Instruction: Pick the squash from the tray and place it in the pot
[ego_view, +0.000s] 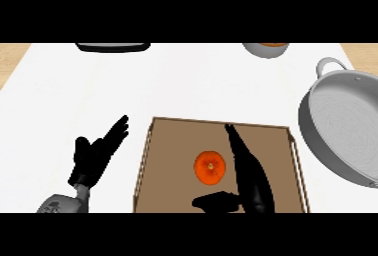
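The squash, a small round orange one lying mid-tray just beside the right hand, whose fingers are outstretched and hold nothing, looks light, stiff and smooth-skinned, so probably best clasped around its sides.

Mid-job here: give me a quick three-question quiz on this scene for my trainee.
1. True or false: the orange round squash already lies in the large grey metal pot.
2. Which hand reaches over the brown rectangular tray? A) left hand B) right hand
3. On which side of the tray does the pot stand, by the robot's own sides?

Key
1. False: it lies on the tray.
2. B: its straight fingers extend beside the squash, while the left hand is open over the white counter, left of the tray.
3. The right.
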